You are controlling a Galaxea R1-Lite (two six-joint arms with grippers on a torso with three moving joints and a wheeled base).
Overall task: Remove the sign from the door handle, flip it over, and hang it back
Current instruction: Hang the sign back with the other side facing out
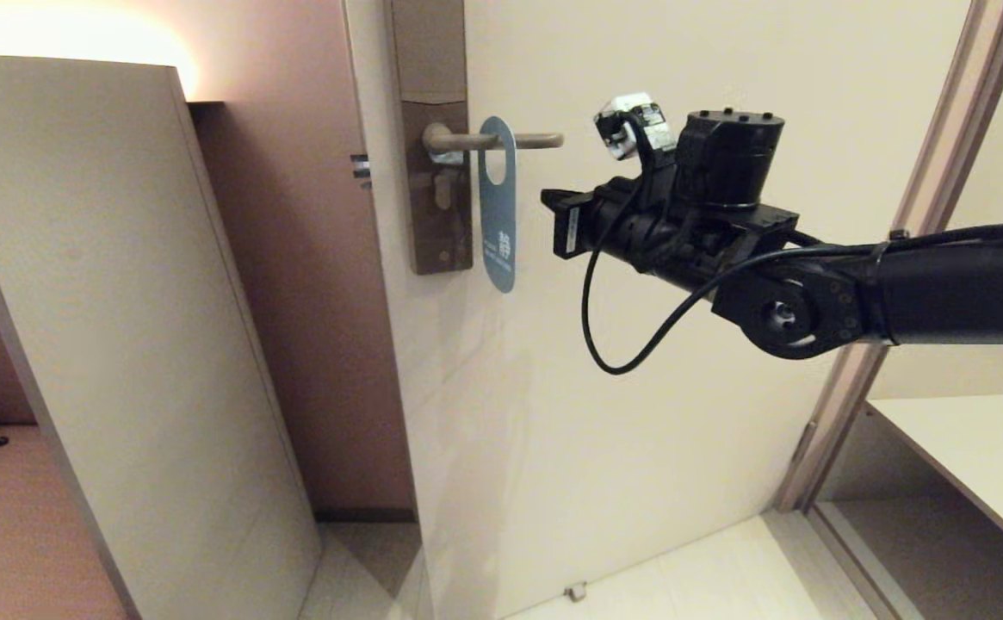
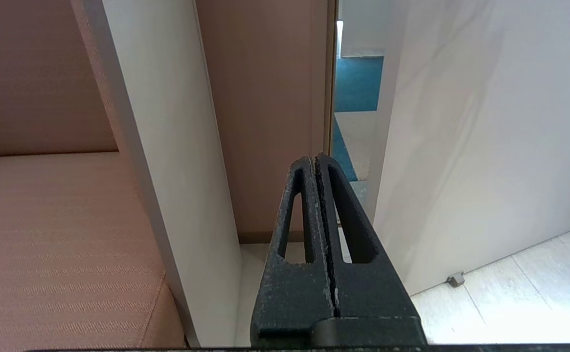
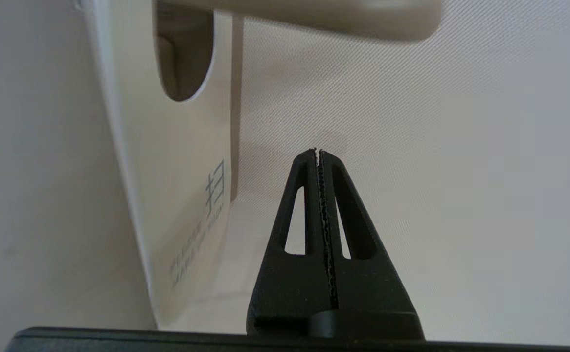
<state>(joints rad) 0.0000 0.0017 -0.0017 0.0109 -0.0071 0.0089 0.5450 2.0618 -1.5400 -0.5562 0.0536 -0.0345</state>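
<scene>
Blue sign [image 1: 498, 207] face in head view, white face [image 3: 182, 195] at right wrist

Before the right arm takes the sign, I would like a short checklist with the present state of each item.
1. The sign hangs on the door handle through its oval hole: ok.
2. Blue side faces the head camera, white side faces the right gripper: ok.
3. Right gripper beside the sign's lower part, not touching: ok.
4. Right jaws open enough to take the card: not ok, they are shut.
5. The sign's edge is free of the lock plate: cannot tell.
6. Left gripper parked low, away from the handle, jaws shut: ok.
</scene>
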